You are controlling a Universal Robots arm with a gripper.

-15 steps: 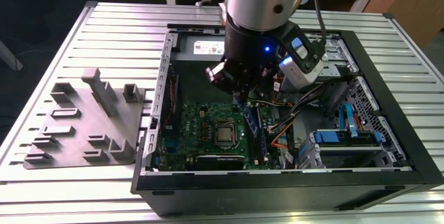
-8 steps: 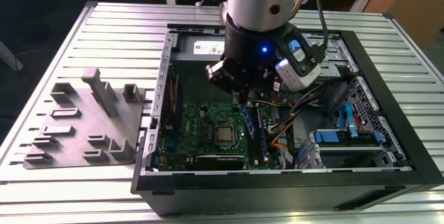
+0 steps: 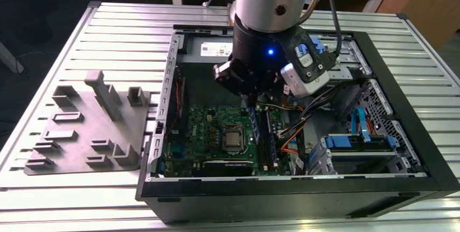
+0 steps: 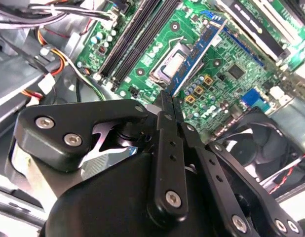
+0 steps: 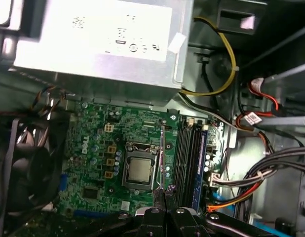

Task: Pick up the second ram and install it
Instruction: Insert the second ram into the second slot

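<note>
Gripper (image 4: pixel 167 101) pinching ram stick (image 4: pixel 198 53), fingers pressed on it; stick over green motherboard (image 5: pixel 88 163), near the memory slots (image 5: pixel 187 153); all inside open computer case (image 3: pixel 287 190).

claw (image 5: pixel 164 192) cut off, fan (image 5: pixel 24 173) cropped

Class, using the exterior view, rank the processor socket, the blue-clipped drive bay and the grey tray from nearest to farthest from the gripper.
From the gripper, shut on the second ram:
1. processor socket: on the green board, right by it.
2. blue-clipped drive bay: inside the case, toward the exterior view's right.
3. grey tray: outside the case, at the exterior view's left.
</note>
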